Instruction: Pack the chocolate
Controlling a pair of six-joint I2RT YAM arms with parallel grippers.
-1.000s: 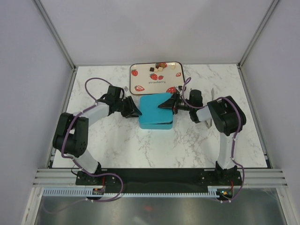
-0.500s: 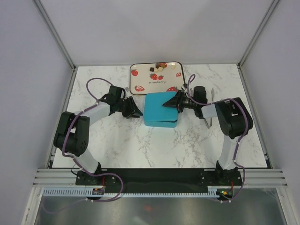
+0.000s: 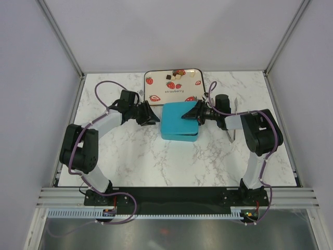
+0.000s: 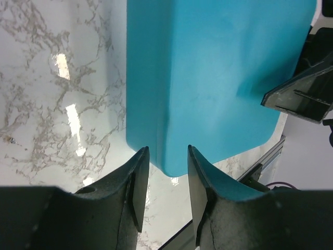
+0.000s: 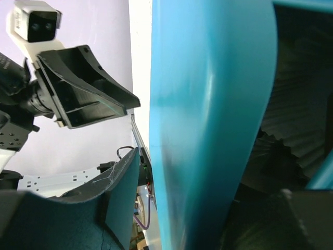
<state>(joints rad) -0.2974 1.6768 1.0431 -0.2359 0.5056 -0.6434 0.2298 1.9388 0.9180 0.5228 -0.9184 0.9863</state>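
The chocolate [image 3: 177, 76], small dark, brown and white pieces, lies on the far end of a strawberry-printed tray [image 3: 161, 91]. The teal box [image 3: 179, 125] sits in front of the tray, its lid [image 5: 208, 104] lifted ajar on the right side. My right gripper [image 3: 192, 114] straddles that lid edge. One finger [image 5: 122, 192] stands off the lid's outer face with a gap, and the other is hidden inside the box. My left gripper [image 3: 154, 119] is open at the box's left corner [image 4: 169, 156], which shows between its tips with room either side.
Dark pleated liner cups [image 5: 291, 130] show inside the box under the raised lid. The marble table [image 3: 125, 156] is walled at both sides and the back. Purple cables loop off both arms.
The box has slid a little to the right. My left gripper has moved up and toward the back and opened slightly. The right jaws have widened around the lid edge.
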